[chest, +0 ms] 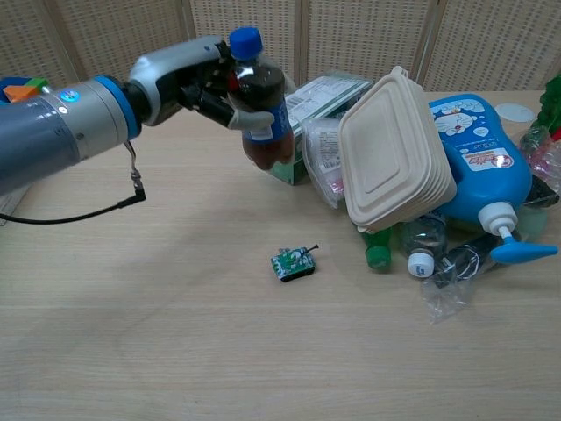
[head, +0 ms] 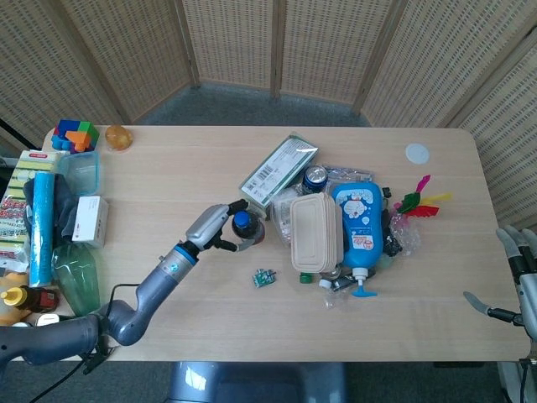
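- The dark cola bottle (chest: 261, 101) with its blue cap is off the table, tilted a little, up in the air beside the pile of things at the middle.
- My left hand (chest: 195, 77) has it: fingers wrapped round the body and label from the side, the cap standing free above them. In the head view the same hand (head: 211, 227) shows with the bottle at its tip.
- I judge the step in hand to be the carry, with the bottle clear of the pile. The next move calls for a firm grip and a level bottle, since it leans and could slip through my fingers.
- Below the bottle lies a small green toy (chest: 292, 262), alone on the wood.
- Just to the side stands the beige clamshell box (chest: 396, 149), tilted against the big blue pump bottle (chest: 480, 151); a green box (head: 279, 174) lies behind, and clear bottles and wrappers sit under the pile.
- My right hand (head: 520, 267) hangs at the far table edge, well apart from all this; its fingers look spread and hold nothing.
- The table (head: 176, 168) is pale wood. Its left end carries coloured blocks (head: 74, 134), a white carton (head: 90, 220) and a green bottle (head: 78, 281).
- Woven wicker screens (head: 235, 38) close the room behind, over grey floor.
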You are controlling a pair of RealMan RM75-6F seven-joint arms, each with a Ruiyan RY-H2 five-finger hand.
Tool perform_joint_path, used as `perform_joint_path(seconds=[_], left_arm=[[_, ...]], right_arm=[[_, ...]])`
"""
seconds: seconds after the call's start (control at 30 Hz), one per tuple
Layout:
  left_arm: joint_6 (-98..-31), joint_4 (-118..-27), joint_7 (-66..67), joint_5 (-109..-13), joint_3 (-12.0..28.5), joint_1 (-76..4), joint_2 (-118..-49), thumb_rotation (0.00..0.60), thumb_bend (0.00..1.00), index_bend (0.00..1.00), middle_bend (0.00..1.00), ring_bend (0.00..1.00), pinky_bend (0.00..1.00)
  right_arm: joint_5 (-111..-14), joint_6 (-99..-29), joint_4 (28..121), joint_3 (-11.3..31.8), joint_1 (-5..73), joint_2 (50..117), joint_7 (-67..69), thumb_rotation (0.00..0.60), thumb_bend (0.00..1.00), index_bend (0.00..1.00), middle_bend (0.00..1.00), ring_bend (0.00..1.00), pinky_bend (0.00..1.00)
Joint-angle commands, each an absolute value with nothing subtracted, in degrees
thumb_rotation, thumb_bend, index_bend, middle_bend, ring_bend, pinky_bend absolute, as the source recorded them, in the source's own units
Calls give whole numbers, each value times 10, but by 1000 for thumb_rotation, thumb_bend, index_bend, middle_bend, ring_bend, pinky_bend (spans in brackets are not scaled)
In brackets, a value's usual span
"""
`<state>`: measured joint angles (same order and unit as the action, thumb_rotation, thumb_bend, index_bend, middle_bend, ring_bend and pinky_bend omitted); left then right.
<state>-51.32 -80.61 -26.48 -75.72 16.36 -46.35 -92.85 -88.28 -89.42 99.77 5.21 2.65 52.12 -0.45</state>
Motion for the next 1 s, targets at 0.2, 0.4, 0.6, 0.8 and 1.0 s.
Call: perform_joint_path(seconds=[0.2,0.4,0.6,0.8,1.0], left_arm=[[-538,-972,-246,-724,220,-432,-775,600,466,456,282,354,358],[-534,-1016,-238,-704,254,-440,-719,600,463,455,282,354,353],[-517,-1018,-241,-677,274,-462,-706,600,463,455,283,354,351],[-511,-1010,-241,-666,275,-477,-710,600,463,456,283,354,351],[-507,-1002,-243,-662,271,-486,-714,600,461,456,283,353,349]], right_arm=[[-882,-885,995,54,35,534,-7,390,147,0,0,0,0],[-881,-884,994,56,37,539,-9,390,146,0,0,0,0],[-879,-887,994,56,35,540,-9,393,146,0,0,0,0],[-874,-891,992,56,32,538,-7,390,145,0,0,0,0],[-873,-891,994,58,33,538,-7,388,146,0,0,0,0]])
